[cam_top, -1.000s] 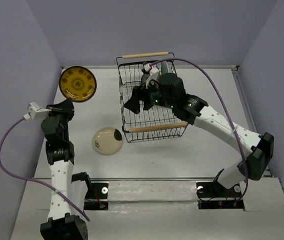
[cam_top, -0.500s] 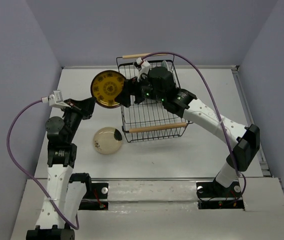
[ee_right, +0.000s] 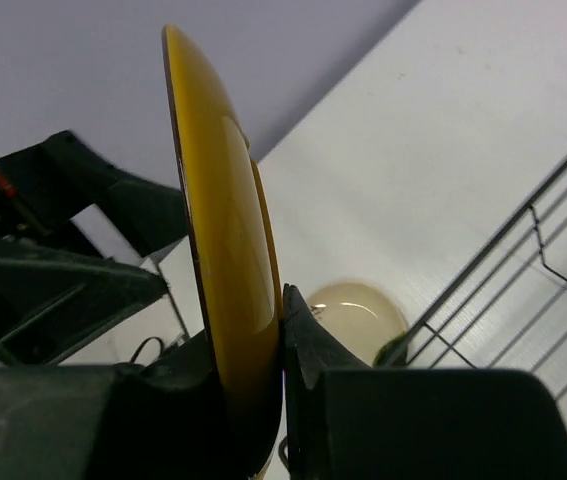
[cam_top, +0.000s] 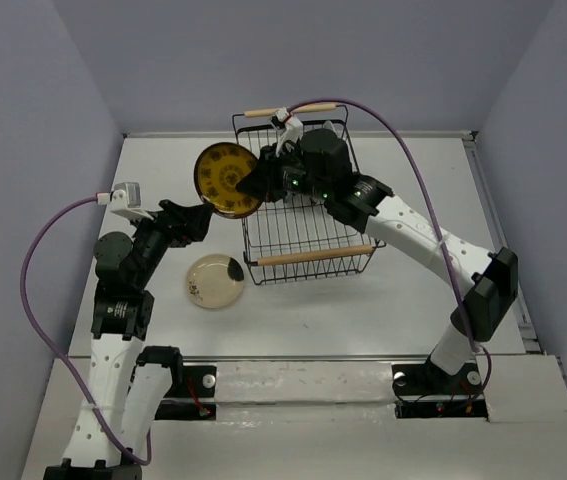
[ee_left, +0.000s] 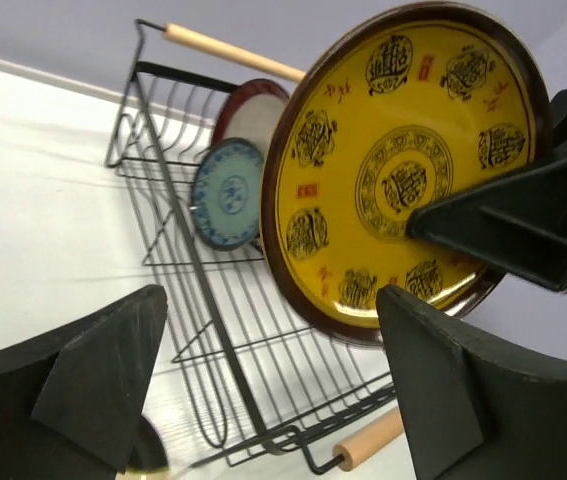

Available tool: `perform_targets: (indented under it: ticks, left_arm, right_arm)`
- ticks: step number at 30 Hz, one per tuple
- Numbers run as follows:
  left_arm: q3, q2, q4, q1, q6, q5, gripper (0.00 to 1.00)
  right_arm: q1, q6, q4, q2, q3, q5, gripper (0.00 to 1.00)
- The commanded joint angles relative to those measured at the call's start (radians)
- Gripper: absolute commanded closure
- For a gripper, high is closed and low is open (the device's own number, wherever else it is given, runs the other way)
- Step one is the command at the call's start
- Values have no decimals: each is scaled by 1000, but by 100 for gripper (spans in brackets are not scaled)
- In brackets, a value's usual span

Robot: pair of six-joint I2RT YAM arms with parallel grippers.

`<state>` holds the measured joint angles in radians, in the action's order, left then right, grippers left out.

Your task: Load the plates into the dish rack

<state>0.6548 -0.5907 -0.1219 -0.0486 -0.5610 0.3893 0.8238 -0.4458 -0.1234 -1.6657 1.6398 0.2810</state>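
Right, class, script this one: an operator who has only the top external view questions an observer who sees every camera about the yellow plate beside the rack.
Operator: From above, both grippers crowd the yellow plate. Which one actually has it?
Observer: The right wrist view shows the right gripper clamped on the plate's rim, with the plate seen edge-on.
Operator: So is the left gripper gripping too?
Observer: No. In the left wrist view it is wide open, and the plate sits beyond it, not inside its grasp.
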Motion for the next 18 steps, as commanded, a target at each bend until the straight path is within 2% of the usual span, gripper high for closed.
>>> perform_targets:
  ticks: [1, 7, 10, 13, 18]
  left_arm:
    - [85, 31, 143, -49, 163, -156, 1]
    - [48, 69, 215, -152, 230, -375, 1]
    - [17, 78, 220, -203, 257, -466, 1]
    - [0, 89, 226, -227, 269, -489, 1]
    - [-9, 101, 223, -247, 260, -458, 1]
  right_arm:
    - [-9, -8, -118, -84, 178, -358, 93]
    - [-9, -2, -370, -302, 467, -739, 93]
    - [-9, 10, -416, -386, 549, -857, 93]
    - [-9, 47, -436, -439, 621, -952, 93]
    - [-9, 82, -512, -580, 764, -1026, 93]
